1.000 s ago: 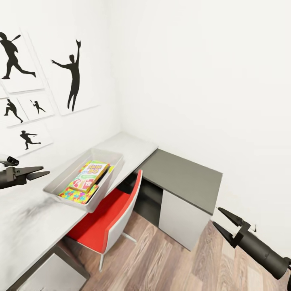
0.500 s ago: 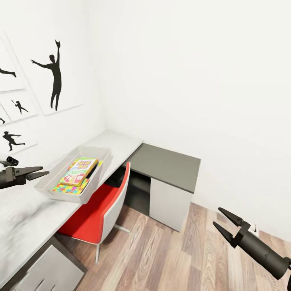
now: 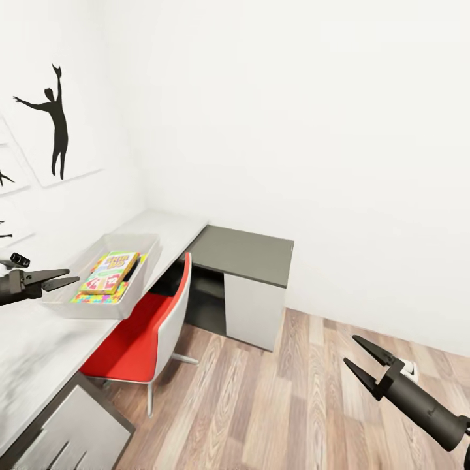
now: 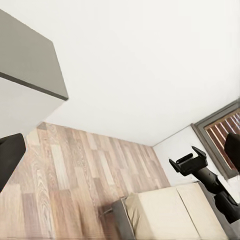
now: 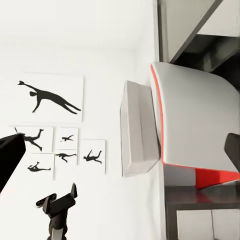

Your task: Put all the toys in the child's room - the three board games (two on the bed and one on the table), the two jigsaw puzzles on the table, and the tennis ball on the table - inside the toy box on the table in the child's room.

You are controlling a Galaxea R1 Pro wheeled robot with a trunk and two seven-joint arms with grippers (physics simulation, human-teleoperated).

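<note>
The toy box (image 3: 98,308) stands on the table (image 3: 39,346) at the left of the head view. Inside it, a yellow-green board game (image 3: 109,273) lies on top of a multicoloured jigsaw puzzle (image 3: 91,298). My left gripper (image 3: 74,276) hovers open and empty just left of the box, above the table top. My right gripper (image 3: 349,349) hangs open and empty over the wood floor at the lower right, far from the table. In the right wrist view the toy box (image 5: 135,130) sits behind the chair back. A corner of the bed (image 4: 165,210) lies beyond the floor in the left wrist view.
A red and white chair (image 3: 147,326) is tucked under the table beside the box. The dark-topped cabinet (image 3: 241,251) with a white door joins the table at the corner. Wood floor (image 3: 274,405) spreads to the right. Silhouette posters (image 3: 55,124) hang on the left wall.
The whole head view has swung to the right, so table, box and cabinet sit further left in the picture. Both grippers keep their places in the view, still open.
</note>
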